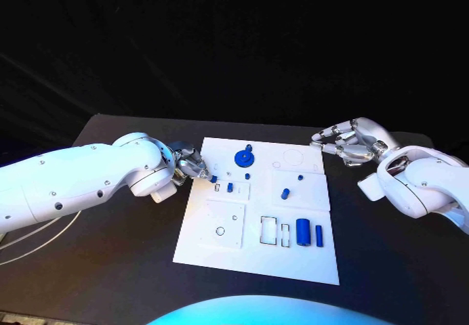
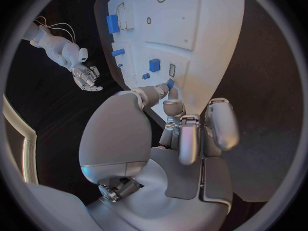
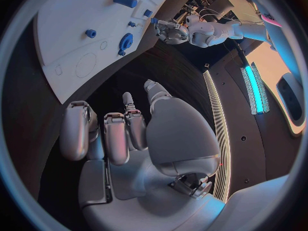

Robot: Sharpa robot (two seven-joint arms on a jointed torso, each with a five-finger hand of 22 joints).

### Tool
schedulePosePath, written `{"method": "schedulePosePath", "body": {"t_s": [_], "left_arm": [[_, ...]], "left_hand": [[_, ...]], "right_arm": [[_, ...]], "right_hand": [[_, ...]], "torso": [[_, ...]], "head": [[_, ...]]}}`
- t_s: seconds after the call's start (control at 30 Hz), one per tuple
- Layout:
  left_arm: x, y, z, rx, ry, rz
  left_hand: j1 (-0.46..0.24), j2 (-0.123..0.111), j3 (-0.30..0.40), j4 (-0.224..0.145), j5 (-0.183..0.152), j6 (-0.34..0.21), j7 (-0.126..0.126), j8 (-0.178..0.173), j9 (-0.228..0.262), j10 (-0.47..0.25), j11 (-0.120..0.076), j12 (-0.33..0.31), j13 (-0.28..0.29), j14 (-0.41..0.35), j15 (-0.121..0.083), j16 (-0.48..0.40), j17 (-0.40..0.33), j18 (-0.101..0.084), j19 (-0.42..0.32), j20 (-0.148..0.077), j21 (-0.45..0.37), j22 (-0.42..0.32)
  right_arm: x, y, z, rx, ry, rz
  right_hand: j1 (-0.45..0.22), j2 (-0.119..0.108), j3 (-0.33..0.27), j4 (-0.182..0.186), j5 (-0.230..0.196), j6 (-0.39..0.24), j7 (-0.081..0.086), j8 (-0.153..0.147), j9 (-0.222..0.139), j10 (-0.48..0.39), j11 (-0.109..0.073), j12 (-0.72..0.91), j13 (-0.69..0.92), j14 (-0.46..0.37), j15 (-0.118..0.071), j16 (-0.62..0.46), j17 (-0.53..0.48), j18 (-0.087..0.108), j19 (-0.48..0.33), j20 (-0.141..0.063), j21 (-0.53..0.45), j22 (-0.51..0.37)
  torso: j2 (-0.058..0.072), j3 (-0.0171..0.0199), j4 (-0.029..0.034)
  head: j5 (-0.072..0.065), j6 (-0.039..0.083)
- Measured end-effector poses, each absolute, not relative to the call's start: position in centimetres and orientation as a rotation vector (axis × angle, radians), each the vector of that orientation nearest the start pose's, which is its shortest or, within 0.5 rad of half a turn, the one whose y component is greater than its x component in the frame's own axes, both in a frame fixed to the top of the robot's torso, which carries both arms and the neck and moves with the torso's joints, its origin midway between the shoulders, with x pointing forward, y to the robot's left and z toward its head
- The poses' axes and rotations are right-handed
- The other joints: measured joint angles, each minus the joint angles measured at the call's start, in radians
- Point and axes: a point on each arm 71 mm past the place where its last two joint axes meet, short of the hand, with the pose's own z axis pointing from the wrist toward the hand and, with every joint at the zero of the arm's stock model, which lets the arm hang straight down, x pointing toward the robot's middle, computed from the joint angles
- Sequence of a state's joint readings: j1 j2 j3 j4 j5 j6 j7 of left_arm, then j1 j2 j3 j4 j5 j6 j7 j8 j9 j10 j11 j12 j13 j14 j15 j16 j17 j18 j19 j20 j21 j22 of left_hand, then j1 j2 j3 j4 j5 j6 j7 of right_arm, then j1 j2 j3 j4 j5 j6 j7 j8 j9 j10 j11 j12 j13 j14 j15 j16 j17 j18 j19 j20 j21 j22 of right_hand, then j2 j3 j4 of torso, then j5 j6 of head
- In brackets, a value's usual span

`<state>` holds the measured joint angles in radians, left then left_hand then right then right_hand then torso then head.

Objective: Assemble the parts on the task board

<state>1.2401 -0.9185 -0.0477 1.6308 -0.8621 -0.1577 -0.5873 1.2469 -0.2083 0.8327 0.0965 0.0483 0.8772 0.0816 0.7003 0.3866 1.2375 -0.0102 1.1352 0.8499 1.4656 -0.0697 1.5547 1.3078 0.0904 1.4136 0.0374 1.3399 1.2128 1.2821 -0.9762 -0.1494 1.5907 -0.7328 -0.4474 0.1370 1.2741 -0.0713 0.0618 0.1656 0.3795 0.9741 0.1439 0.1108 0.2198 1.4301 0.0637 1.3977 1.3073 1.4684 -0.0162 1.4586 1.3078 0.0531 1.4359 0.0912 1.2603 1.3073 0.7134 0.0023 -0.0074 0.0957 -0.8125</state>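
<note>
Silver-fingered left hand [image 1: 188, 164] pinches a small blue part [image 2: 170, 83] at the white task board [image 1: 256, 257]'s left edge, centre frame; the right hand [image 1: 344, 143] hovers upper right, fingers curled, grasping nothing.

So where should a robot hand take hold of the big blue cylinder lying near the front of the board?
Probably across its long sides, at mid-length, coming down from above. The blue cylinder lies flat on the task board, its length running front to back, so its curved flanks are exposed. A thinner blue bar lies close on one side, so fingers need to slip into that narrow gap.
</note>
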Motion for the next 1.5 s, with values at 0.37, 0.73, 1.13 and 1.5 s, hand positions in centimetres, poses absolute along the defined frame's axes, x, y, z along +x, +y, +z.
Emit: {"method": "schedulePosePath", "body": {"t_s": [0.37,0.73,1.13,1.5], "left_arm": [[47.0,22.8,-19.7,-0.575,2.198,-0.481],[47.8,21.9,-19.7,-0.572,2.259,-0.451],[48.0,21.7,-19.9,-0.585,2.295,-0.419],[47.9,22.2,-19.6,-0.592,2.245,-0.441]], "left_hand": [[-0.013,-0.021,0.043,-0.071,-0.002,0.004,0.004,0.015,0.002,0.053,-0.009,0.047,0.070,0.000,0.000,0.014,0.000,0.001,0.005,-0.005,0.014,0.019],[-0.069,-0.018,0.052,-0.085,0.001,0.046,-0.036,0.022,0.039,0.079,-0.022,0.061,0.107,0.000,-0.014,0.014,0.000,0.001,0.013,-0.013,0.019,0.032],[-0.091,-0.014,0.063,-0.096,0.000,0.042,-0.039,0.023,0.057,0.082,-0.025,0.065,0.100,0.000,-0.014,0.014,0.000,0.002,0.016,-0.016,0.023,0.031],[-0.114,-0.002,0.014,-0.099,0.000,0.006,-0.032,0.011,0.073,-0.015,-0.014,-0.042,-0.044,0.000,-0.014,-0.001,0.000,0.002,-0.023,-0.013,-0.031,-0.046]], "right_arm": [[47.4,-25.3,-17.4,0.466,1.615,0.995],[47.4,-25.2,-17.4,0.466,1.615,0.996],[47.3,-25.1,-17.4,0.465,1.616,0.999],[47.3,-25.1,-17.4,0.464,1.616,0.999]], "right_hand": [[0.000,0.000,0.000,0.000,0.000,0.000,0.000,0.000,0.000,0.000,0.000,0.000,0.000,0.000,0.000,0.000,0.000,0.000,0.000,0.000,0.000,0.001],[0.000,0.000,0.000,0.000,0.000,0.000,0.000,0.000,0.000,0.000,0.000,0.000,0.000,0.000,0.000,0.000,0.000,0.000,0.000,0.000,0.000,0.001],[0.000,0.000,0.000,0.000,0.000,0.000,0.000,0.000,0.000,0.000,0.000,0.000,0.000,0.000,0.000,0.000,0.000,0.000,0.000,0.000,0.000,0.001],[0.000,0.000,0.000,0.000,0.000,0.000,0.000,0.000,0.001,0.000,0.000,0.000,0.000,0.000,0.000,0.000,0.000,0.000,0.000,0.000,0.000,0.000]], "torso": [[0.000,0.0000,0.0000],[-0.001,0.0003,0.0000],[0.000,0.0007,-0.0002],[0.000,0.0000,0.0000]], "head": [[0.001,0.001],[0.002,0.000],[0.003,0.002],[0.001,0.009]]}}
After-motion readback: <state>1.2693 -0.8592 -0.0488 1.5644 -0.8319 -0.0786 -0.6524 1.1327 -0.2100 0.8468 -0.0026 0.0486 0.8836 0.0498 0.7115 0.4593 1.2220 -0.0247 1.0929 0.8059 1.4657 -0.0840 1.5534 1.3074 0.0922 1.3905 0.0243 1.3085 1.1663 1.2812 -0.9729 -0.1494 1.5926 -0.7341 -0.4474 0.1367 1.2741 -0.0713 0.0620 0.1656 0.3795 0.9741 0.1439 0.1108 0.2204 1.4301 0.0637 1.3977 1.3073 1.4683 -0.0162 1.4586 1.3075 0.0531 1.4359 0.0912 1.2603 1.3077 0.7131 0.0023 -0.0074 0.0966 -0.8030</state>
